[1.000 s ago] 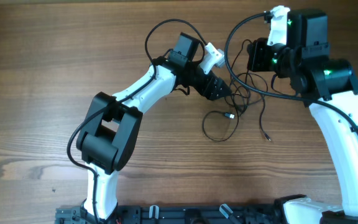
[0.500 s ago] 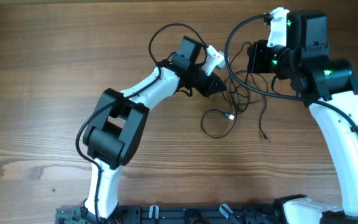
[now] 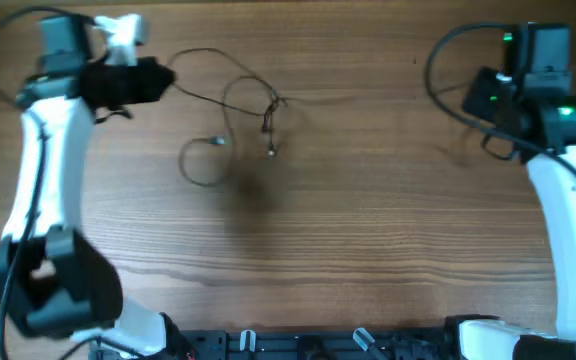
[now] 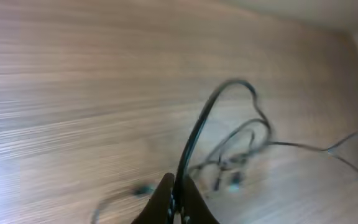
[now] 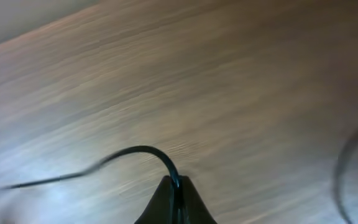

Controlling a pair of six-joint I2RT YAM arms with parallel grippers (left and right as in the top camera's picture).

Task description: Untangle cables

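Wooden tabletop [image 3: 298,250], upper centre: cables [image 3: 269,108] loosely tangled. Left gripper [image 3: 164,78] upper left, right gripper [image 3: 473,93] upper right, each pinched tight on a strand.

White links, black joints, black cables — left arm [image 3: 38,170], right arm [image 3: 568,230].

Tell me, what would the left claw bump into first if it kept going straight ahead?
Probably the knotted cables lying ahead of the left claw, whose strand it grips; height is hard to judge.
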